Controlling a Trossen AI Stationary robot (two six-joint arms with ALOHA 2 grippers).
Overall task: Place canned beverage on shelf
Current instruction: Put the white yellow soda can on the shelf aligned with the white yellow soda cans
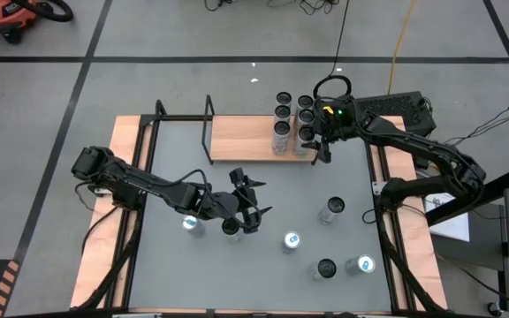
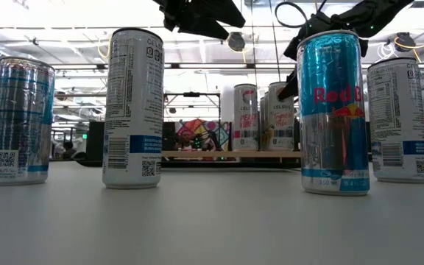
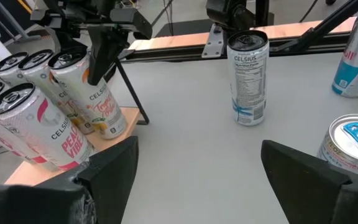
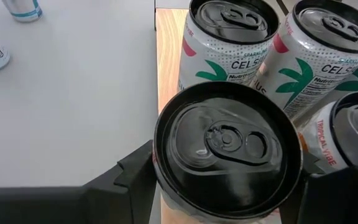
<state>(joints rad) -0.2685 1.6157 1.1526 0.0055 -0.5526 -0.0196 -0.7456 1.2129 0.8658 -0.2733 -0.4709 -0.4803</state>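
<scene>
Looking down from high: right end effector point(image 1: 317, 147) at the shelf point(image 1: 246, 139) toward 1 o'clock; left end effector point(image 1: 247, 205) mid-table, fingers apart. Right wrist: fingers either side of a black-topped can point(image 4: 227, 148) over the shelf among others.

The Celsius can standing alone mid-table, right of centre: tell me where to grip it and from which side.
Grip the can around its smooth round wall, near mid-height, coming down from above. It stands upright with bare table all around, so fingers can close on opposite sides. The left end effector is open and nearest.
</scene>
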